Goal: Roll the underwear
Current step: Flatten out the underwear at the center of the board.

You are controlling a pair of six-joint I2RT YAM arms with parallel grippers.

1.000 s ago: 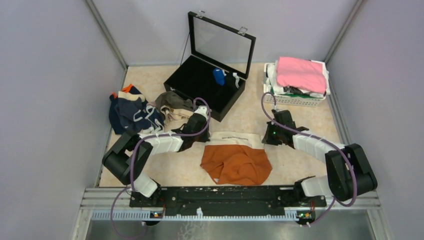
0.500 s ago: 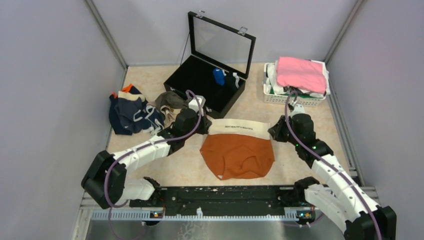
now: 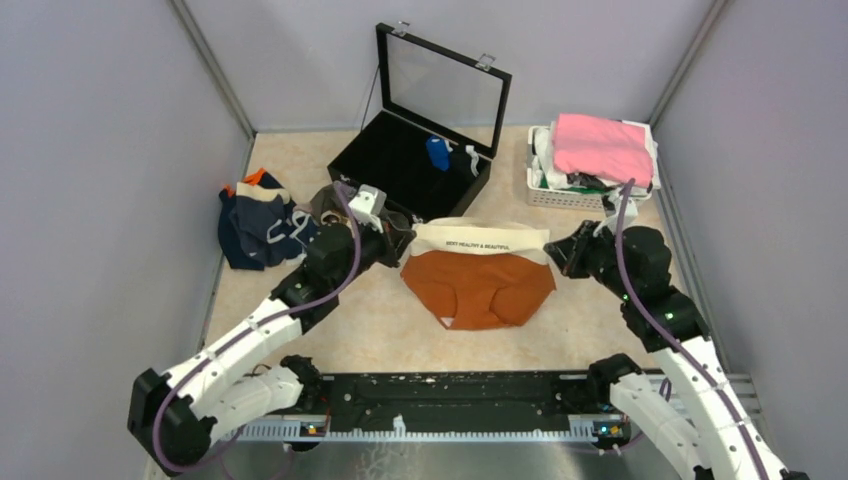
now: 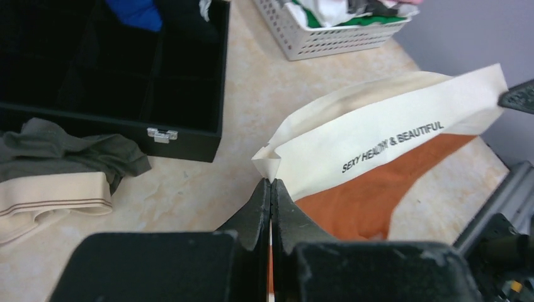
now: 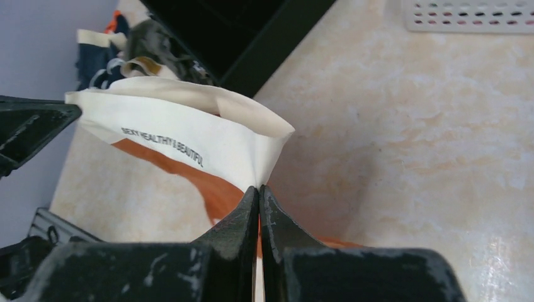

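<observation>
At the back of the table (image 3: 330, 330) sits a black box (image 3: 468, 200) with its glass lid (image 3: 445, 85) standing up. Inside the box lies a small blue roll of cloth (image 3: 438, 152) with a bit of white cloth just beside it. The other parts of the box are dark, and I cannot tell what is in them. To the right is a white basket (image 3: 575, 200) piled with folded cloths, and a big pink cloth (image 3: 603, 145) lies on top. On the left side of the table is a heap of underwear: navy briefs (image 3: 262, 225) and olive-brown briefs (image 3: 338, 203) with a tan band.

The rust-orange underwear (image 3: 480, 290) is in the middle of the table, between the two arms. Its cream waistband (image 3: 482, 243), with black words on it, is lifted up and pulled tight, and the orange part hangs below it toward the table. The left gripper (image 4: 271, 184) is pinched tight on the left corner of the waistband. The right gripper (image 5: 259, 187) is pinched tight on the right corner. Both arms reach far forward and lean in toward each other, one on each side of the underwear
</observation>
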